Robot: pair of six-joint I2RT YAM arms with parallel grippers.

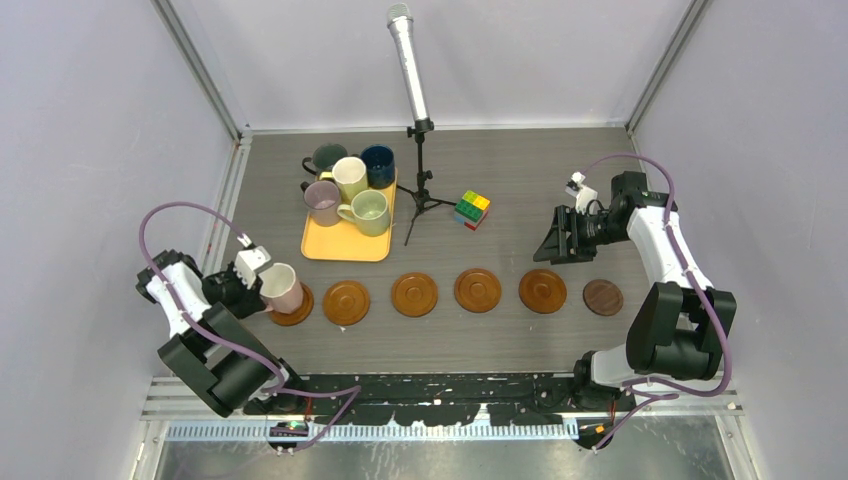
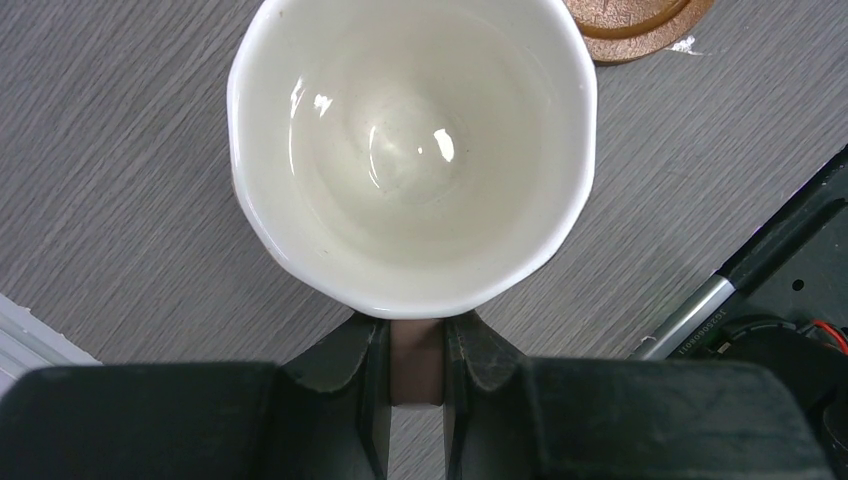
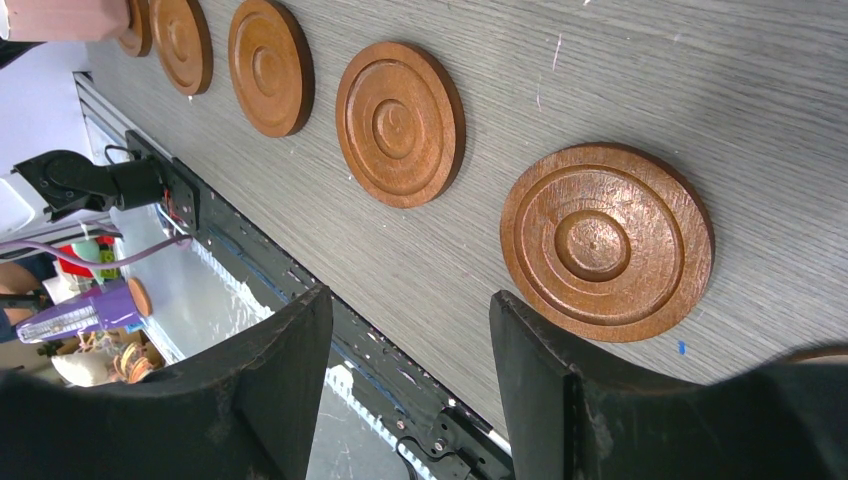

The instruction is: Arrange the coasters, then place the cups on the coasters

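Left wrist view shows the left hand (image 2: 417, 345) clenched on the handle of the pink mug (image 2: 410, 150), leaving its base free to settle on the leftmost coaster (image 1: 297, 308) beneath. Meanwhile the right hand (image 3: 405, 340) hangs released and empty near the other coasters (image 3: 606, 240); five mugs (image 1: 350, 190) wait on the tray (image 1: 345, 248).

Top view: bright, even overhead light, shadows faint & soft, e.g. under mic stand (image 1: 421, 190), centre frame. Left wrist view: mug (image 2: 410, 150) interior sharp, small white glare spots near centre; bottom edge very dark. Right wrist view: coasters (image 3: 400, 123) sharp, lower-left bkgd soft, strong perspective stretch.
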